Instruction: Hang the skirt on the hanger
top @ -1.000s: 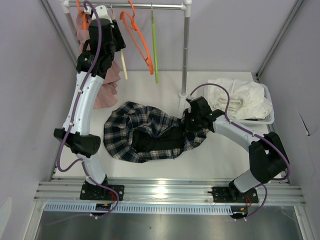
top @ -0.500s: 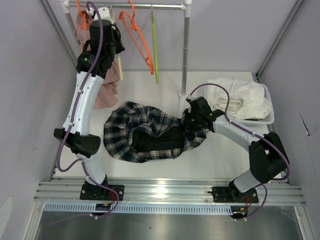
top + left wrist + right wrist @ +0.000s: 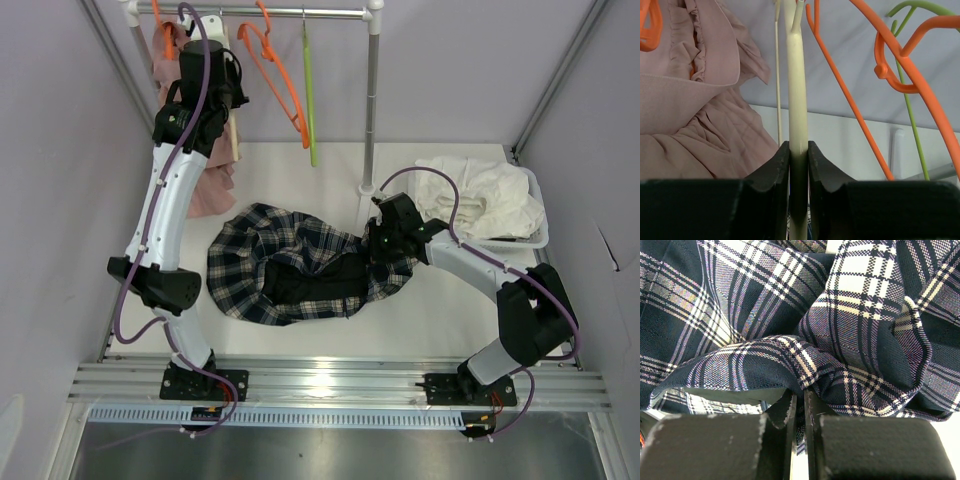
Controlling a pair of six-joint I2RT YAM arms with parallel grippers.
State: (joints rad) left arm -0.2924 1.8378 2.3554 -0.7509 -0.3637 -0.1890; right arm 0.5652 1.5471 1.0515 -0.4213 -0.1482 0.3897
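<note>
Clamping cream hanger, left gripper; right gripper pinching skirt.

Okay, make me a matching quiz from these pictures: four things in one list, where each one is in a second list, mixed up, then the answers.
Things:
1. cream hanger
2. plaid skirt
3. pink garment
4. white laundry

Places:
A. lying on the table, pinched by the right gripper
B. heaped in the bin on the right
C. clamped in the left gripper
D. hanging from the rail, far left

Pairs: 1-C, 2-A, 3-D, 4-B
</note>
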